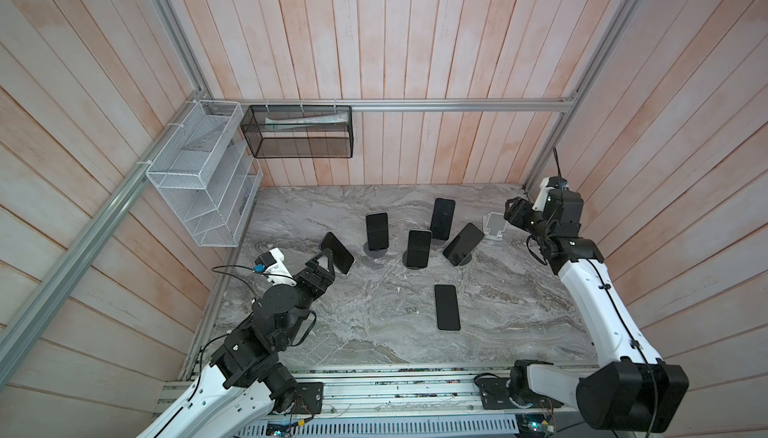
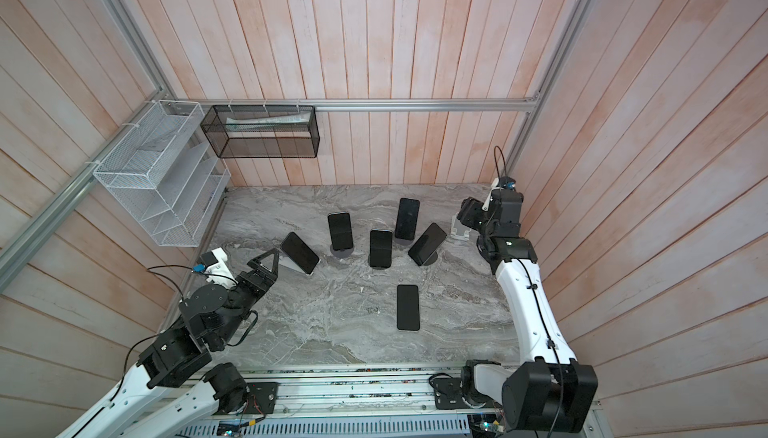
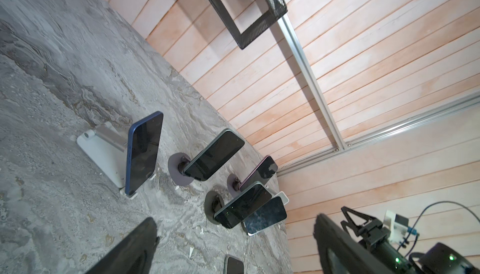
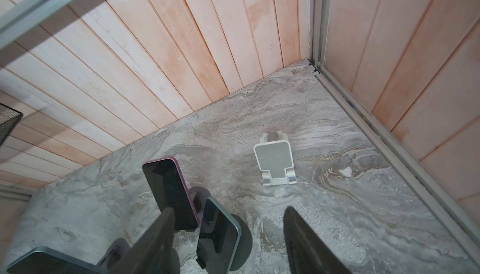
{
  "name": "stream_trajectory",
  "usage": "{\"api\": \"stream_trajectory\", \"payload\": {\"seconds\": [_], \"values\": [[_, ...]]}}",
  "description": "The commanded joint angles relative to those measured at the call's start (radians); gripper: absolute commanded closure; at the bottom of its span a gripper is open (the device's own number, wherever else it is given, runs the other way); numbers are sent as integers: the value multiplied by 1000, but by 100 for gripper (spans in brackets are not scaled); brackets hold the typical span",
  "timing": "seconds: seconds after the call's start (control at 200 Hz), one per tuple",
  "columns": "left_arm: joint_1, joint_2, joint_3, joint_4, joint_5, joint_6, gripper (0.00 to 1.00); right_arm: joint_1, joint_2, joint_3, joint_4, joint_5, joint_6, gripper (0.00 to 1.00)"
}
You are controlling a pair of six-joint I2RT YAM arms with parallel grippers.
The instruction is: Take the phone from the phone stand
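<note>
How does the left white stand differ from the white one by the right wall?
The left white stand holds a blue-edged phone leaning on its plate; the right white stand is empty. The left one stands at the left end of the phone cluster; the right one stands apart, toward the back right corner. Both are white and stand on the marble table.

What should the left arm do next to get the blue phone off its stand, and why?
Probably ease the left end effector forward to straddle the blue phone: its jaws stand open, well away from the phone, which leans on the white stand.
</note>
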Motion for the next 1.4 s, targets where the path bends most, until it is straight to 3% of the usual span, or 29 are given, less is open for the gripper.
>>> {"api": "stream_trajectory", "payload": {"seconds": [0.0, 0.115, 0.285, 0.355, 0.695, 0.88, 1.065, 1.396], "values": [[-1, -48, -33, 63, -88, 72, 4, 5, -42, 4, 58, 2, 47, 34], [-1, -90, -66, 110, -107, 116, 5, 53, -49, 46, -16, -8, 20, 33], [-1, -104, -96, 164, -104, 163, 4, 252, -33, 105, -127, 208, -61, 30], [-1, -94, -99, 166, -97, 163, 4, 324, -17, 139, -162, 248, -74, 27], [-1, 1, -133, 202, 25, 76, 4, 594, 73, 185, -203, 353, -3, 16], [-1, 86, -197, 314, 196, -73, 4, 642, 186, 207, -199, 282, 64, 13], [-1, 184, -249, 386, 341, -236, 3, 656, 288, 255, -234, 297, 137, 13], [-1, 265, -254, 424, 457, -305, 0, 676, 370, 282, -219, 276, 166, 7]]}}
